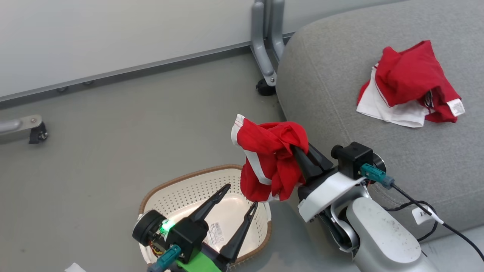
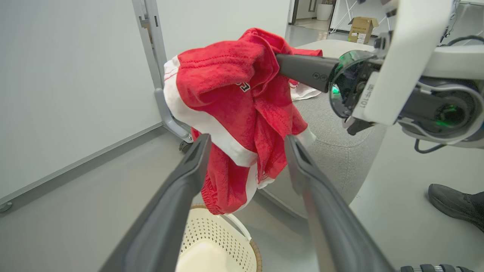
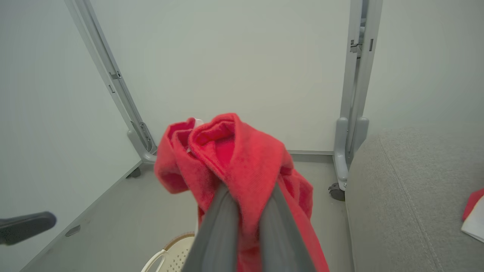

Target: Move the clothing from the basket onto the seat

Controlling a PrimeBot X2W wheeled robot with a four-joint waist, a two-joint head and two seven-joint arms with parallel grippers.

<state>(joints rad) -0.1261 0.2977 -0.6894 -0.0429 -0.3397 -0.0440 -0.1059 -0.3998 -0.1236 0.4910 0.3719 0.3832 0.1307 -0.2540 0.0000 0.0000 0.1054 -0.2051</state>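
Note:
My right gripper (image 1: 299, 151) is shut on a red garment with white stripes (image 1: 270, 162), which hangs in the air above the right rim of the basket (image 1: 181, 183), just left of the seat. The same garment (image 2: 234, 113) shows in the left wrist view and bunches over my right fingers (image 3: 219, 219). A second red and white garment (image 1: 410, 85) lies crumpled on the grey seat (image 1: 340, 75) at the upper right. My left gripper (image 1: 242, 194) stands open over the cream basket, nothing between its fingers. The basket's inside shows a label sticker (image 1: 216, 231) and no clothing.
Grey partition legs on castors (image 1: 264, 49) stand on the floor by the seat's far left corner. Another castor foot (image 1: 36, 132) is at the far left. A person's dark shoe (image 2: 455, 204) rests on the floor to the right in the left wrist view.

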